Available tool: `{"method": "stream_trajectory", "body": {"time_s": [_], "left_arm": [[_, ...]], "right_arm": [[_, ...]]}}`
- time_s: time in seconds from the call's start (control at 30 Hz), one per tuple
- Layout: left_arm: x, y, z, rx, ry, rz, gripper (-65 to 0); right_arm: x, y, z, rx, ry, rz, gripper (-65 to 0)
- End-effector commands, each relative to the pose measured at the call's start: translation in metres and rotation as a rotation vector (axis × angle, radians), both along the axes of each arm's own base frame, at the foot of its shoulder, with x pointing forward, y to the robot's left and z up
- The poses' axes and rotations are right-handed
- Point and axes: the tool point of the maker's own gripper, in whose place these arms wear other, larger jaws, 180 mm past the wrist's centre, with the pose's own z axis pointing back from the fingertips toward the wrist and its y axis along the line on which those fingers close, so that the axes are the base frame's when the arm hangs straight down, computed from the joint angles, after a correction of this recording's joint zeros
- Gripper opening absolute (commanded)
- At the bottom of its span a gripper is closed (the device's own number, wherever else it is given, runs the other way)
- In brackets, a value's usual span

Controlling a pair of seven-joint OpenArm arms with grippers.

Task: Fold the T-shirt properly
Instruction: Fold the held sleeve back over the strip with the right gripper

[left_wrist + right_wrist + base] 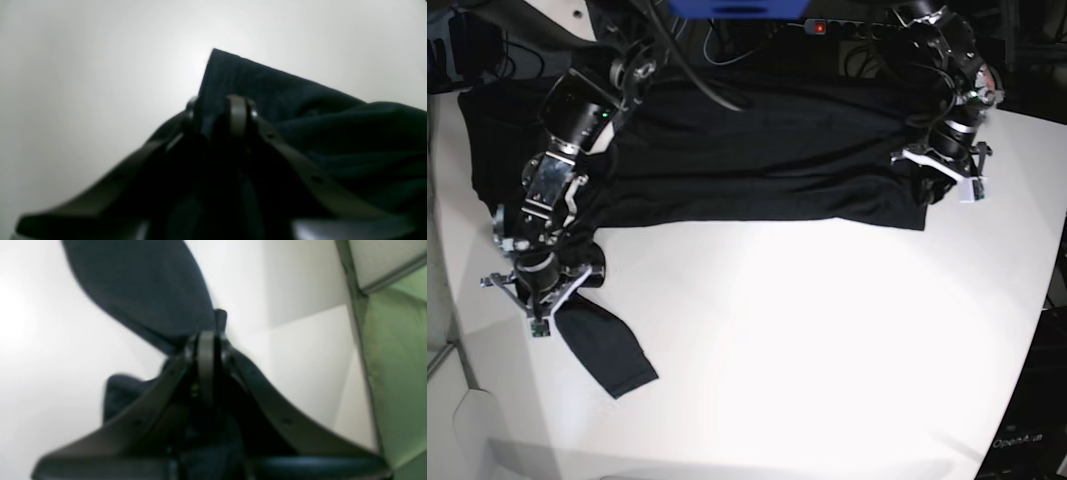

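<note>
The black T-shirt (747, 150) lies spread across the far half of the white table (807, 340), one long sleeve (612, 355) trailing toward the near left. My right gripper (539, 300) sits at that sleeve's upper part. In the right wrist view the right gripper (206, 340) is shut on a pinch of sleeve fabric (143, 283). My left gripper (927, 185) is at the shirt's right lower corner. In the left wrist view the left gripper (217, 110) is part open around the shirt's edge, and the corner (233, 73) sticks up past the fingertips.
A power strip with a red light (827, 27) and cables lie behind the shirt at the table's far edge. A green padded surface (397, 356) stands beyond the table's left side. The table's curved edge runs down the right side (1037, 300).
</note>
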Motion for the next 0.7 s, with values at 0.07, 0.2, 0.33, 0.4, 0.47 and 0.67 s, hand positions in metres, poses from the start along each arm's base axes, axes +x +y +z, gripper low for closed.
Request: {"method": "stream_trajectory", "body": {"time_s": [0.07,0.2,0.33,0.4,0.47,0.67], "left_arm": [[0.008,0.004,0.013,0.004,-0.055,0.003,-52.3],[0.008,0.001,0.013,-0.001,-0.055,0.004,-52.3],[0.009,0.001,0.013,-0.001,-0.057,0.004,-52.3],[0.008,0.001,0.013,-0.001,-0.055,0.004,-52.3],[0.008,0.001,0.013,-0.002,-0.056,0.004,-52.3],[0.007,0.002,0.013,-0.002,-0.055,0.006,-52.3]], "right_arm": [[0.001,0.001,0.031,-0.031,-0.059,0.011,-65.0],[-0.015,-0.003,0.039,-0.093,-0.033,0.003,-65.0],[-0.028,0.004,0.043,-0.138,-0.033,0.03,-65.0],[-0.035,0.013,0.048,-0.141,-0.055,0.055,-65.0],[-0.042,0.021,0.05,-0.145,-0.063,0.079,-65.0],[-0.061,0.033,0.053,-0.176,-0.009,0.096,-65.0]]}}
